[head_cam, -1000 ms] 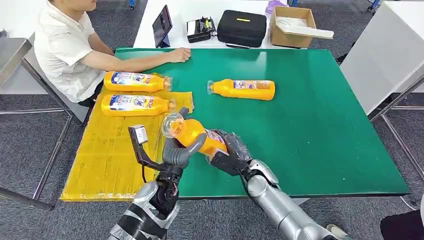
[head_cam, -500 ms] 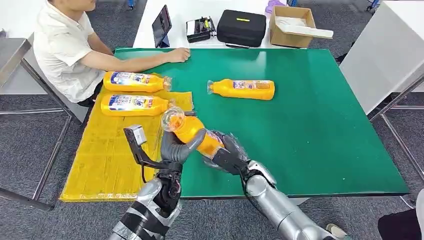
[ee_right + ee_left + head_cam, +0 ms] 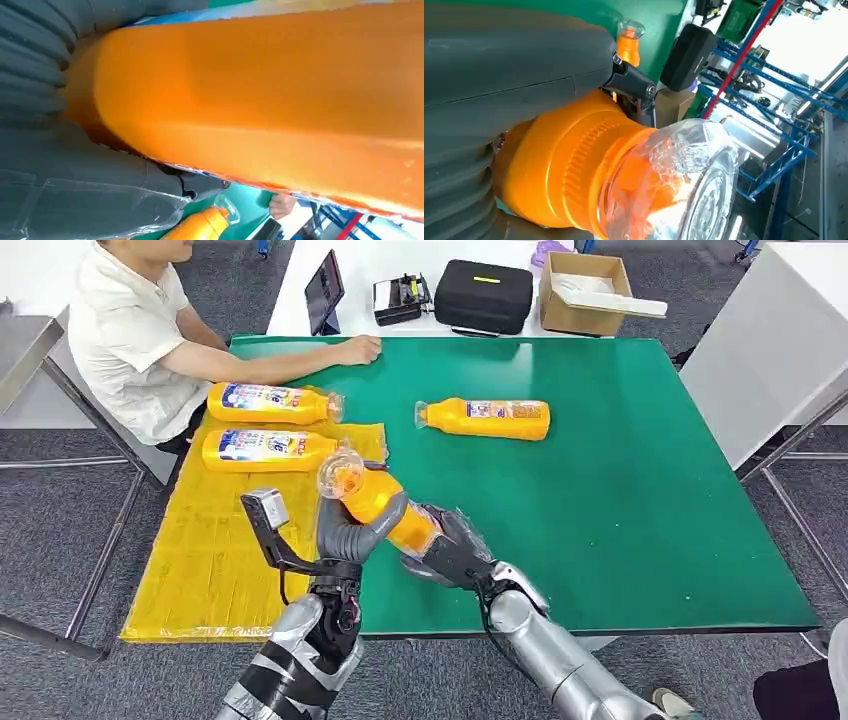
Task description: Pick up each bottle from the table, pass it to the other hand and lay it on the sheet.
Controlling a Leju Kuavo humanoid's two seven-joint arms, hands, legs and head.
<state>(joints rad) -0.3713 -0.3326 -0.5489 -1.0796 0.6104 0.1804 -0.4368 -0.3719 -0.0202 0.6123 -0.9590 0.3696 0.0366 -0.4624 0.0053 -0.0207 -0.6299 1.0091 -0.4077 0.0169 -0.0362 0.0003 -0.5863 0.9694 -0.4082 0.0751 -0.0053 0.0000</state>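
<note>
From the head view, an orange bottle (image 3: 378, 502) sits just left of the frame's centre, above the green table (image 3: 640, 490), gripped by both hands: the left hand (image 3: 352, 532) wraps its neck end, the right hand (image 3: 450, 552) its base. The left wrist view adds the clear cap (image 3: 684, 185) up close; the right wrist view shows the smooth orange body against curled grey fingers (image 3: 35, 65). Two bottles (image 3: 268, 426) lie on the yellow sheet (image 3: 215, 550) at upper left, another bottle (image 3: 486, 419) on the table above centre.

Silver arms, grey ribbed hands
</note>
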